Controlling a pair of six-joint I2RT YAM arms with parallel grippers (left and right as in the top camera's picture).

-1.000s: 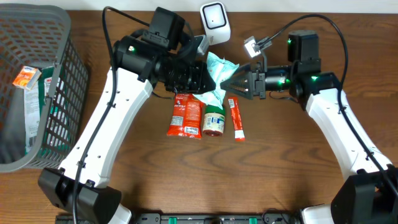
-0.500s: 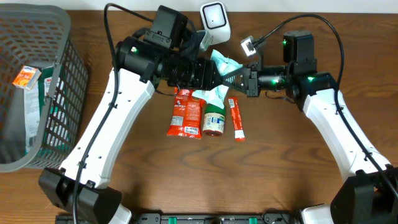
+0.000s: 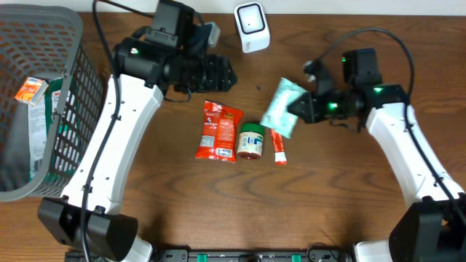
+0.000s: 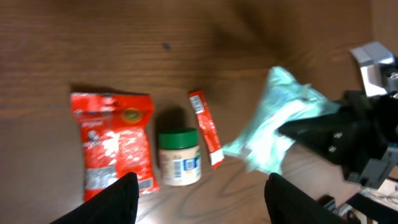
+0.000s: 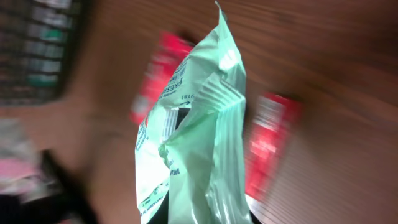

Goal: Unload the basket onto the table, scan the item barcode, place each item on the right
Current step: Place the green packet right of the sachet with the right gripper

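Right end effector (image 3: 298, 109) pinching pouch (image 3: 281, 108), mint-green, crinkled

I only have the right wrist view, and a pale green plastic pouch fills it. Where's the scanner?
Observer: The white box-shaped scanner stands at the far edge of the table, apart from the pouch.
Operator: Is the left arm in the way?
Observer: No, the left gripper is off to the side, jaws open and empty.
Operator: What's hidden behind the pouch?
Observer: A green-lidded white jar, between a red foil packet and a narrow red sachet.
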